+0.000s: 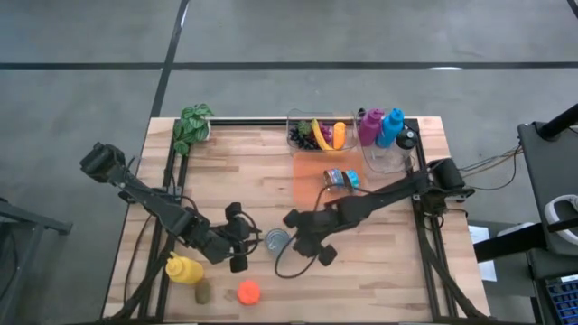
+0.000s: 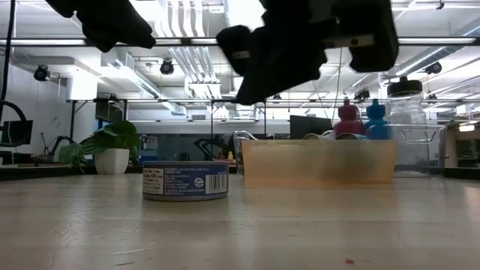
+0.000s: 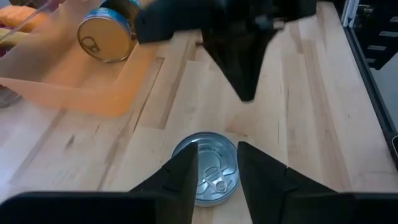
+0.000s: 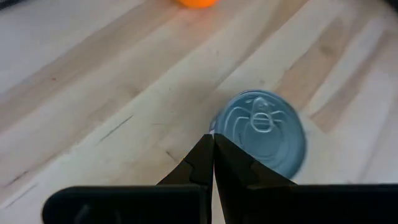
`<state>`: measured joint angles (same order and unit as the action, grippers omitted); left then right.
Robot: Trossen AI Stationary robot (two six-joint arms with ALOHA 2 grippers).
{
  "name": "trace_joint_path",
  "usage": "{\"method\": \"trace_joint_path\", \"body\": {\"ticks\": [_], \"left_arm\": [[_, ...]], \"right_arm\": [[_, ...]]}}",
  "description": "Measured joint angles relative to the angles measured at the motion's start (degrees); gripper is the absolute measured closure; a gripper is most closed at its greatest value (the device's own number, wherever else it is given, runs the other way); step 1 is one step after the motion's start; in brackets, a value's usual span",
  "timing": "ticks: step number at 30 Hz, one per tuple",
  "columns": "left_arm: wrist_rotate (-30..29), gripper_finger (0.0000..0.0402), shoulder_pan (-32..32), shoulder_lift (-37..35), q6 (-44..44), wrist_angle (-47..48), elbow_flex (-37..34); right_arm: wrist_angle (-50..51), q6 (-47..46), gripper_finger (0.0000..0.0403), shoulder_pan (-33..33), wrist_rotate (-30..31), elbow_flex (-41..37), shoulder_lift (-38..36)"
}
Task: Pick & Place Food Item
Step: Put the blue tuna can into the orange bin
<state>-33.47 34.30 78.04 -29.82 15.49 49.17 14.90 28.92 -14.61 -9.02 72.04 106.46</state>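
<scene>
A flat tin can [image 1: 277, 241] with a blue label stands upright on its base on the wooden table, also seen in the low view [image 2: 185, 181]. My left gripper [image 1: 256, 239] hovers just to the can's left, open, with nothing between its fingers; its wrist view shows the can's lid [image 3: 205, 171] below the fingertips [image 3: 186, 155]. My right gripper [image 1: 296, 236] hangs shut above the can's right side, and the can [image 4: 264, 134] lies just past its tip [image 4: 212, 140]. In the low view both dark grippers stay well above the can.
An orange tray [image 1: 312, 185] behind the can holds two more cans [image 1: 341, 179] on their sides. At the far edge are a clear bin of fruit [image 1: 316, 134], bottles [image 1: 379, 126] and a plant [image 1: 192, 126]. A yellow bottle [image 1: 183, 269], a kiwi [image 1: 202, 292] and an orange [image 1: 248, 292] lie near left.
</scene>
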Motion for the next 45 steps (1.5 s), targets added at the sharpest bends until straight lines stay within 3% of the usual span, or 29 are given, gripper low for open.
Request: {"method": "trace_joint_path", "body": {"ticks": [12,45], "left_arm": [[0.0,0.0284,0.2,0.0,-0.2,0.5,0.0],[0.0,0.0284,0.2,0.0,-0.8,0.0,0.0]], "right_arm": [[6.3,3.3,0.0394,0.1,0.0,10.3,10.5],[5.4,2.7,0.0394,1.6,0.2,10.8,13.0]]}}
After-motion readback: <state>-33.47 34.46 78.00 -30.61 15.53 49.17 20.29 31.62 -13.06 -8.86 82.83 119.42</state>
